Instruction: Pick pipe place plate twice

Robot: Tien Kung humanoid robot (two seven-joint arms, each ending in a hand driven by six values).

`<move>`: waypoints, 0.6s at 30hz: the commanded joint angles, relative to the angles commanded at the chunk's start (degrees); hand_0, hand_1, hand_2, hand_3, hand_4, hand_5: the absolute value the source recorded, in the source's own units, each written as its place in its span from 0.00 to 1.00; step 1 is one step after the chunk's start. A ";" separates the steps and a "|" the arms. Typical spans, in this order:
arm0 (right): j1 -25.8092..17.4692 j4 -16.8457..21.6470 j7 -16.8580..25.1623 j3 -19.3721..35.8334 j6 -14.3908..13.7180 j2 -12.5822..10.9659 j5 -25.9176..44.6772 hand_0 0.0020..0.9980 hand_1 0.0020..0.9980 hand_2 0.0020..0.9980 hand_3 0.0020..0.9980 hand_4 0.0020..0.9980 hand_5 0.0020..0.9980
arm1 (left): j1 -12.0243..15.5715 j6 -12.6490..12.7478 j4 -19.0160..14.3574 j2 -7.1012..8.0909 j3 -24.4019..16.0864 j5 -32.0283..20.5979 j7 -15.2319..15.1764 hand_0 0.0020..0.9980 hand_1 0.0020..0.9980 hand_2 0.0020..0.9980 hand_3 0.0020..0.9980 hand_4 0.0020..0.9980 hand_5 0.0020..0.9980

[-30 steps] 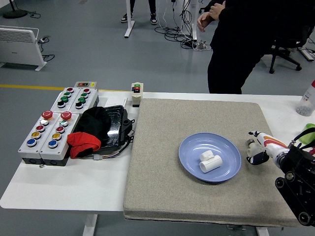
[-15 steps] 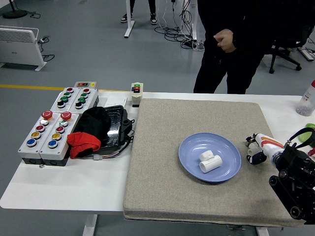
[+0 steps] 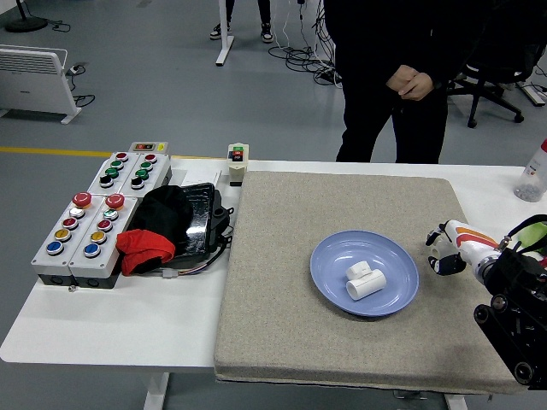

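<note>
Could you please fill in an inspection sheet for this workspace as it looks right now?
Surface: white table with a grey felt mat over its right part.
Job's things: round blue plate on the mat, holding a white plastic pipe fitting.
Clutter: grey push-button control boxes, a black case and a red cloth at left; small switch box at the far edge; bottle at the far right.
Hands: right hand just right of the plate, fingers curled, holding a white pipe fitting; left hand nothing seen.
Cables: loose floor cables beyond the table.
Surroundings: person in black at the far side, hands clasped; white heater on the floor.
</note>
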 joint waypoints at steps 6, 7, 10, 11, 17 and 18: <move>-0.09 9.14 -0.47 -3.05 -0.30 -0.21 1.65 0.21 0.35 0.47 0.57 0.44 0.12 | 0.19 -0.01 0.03 0.04 0.09 -0.10 -0.05 0.70 0.69 0.71 0.65 0.32 1.00; 0.05 10.34 -0.61 -3.83 -0.16 0.03 2.15 0.21 0.35 0.47 0.57 0.44 0.12 | 0.23 0.00 0.03 0.04 0.08 -0.10 -0.05 0.70 0.69 0.71 0.65 0.32 1.00; 0.83 12.13 -0.83 -6.45 0.22 1.12 3.62 0.38 0.47 0.51 0.59 0.46 0.12 | 0.30 0.02 0.03 0.05 0.06 -0.10 -0.04 0.70 0.69 0.71 0.65 0.32 1.00; 1.24 11.87 -0.83 -7.23 0.29 1.67 3.73 0.38 0.47 0.51 0.59 0.46 0.12 | 0.34 0.02 0.02 0.06 0.06 -0.12 -0.04 0.70 0.69 0.71 0.65 0.32 1.00; 4.12 7.98 -2.12 -11.55 3.96 6.72 3.95 0.83 0.82 0.92 0.86 0.70 0.30 | 0.42 0.08 -0.01 0.08 -0.12 -0.02 -0.09 0.70 0.69 0.71 0.65 0.32 1.00; 4.58 7.22 -2.28 -11.81 5.42 7.43 4.19 0.83 0.82 0.92 0.86 0.70 0.30 | 0.36 0.09 -0.04 0.11 -0.27 0.05 -0.13 0.70 0.69 0.71 0.65 0.32 1.00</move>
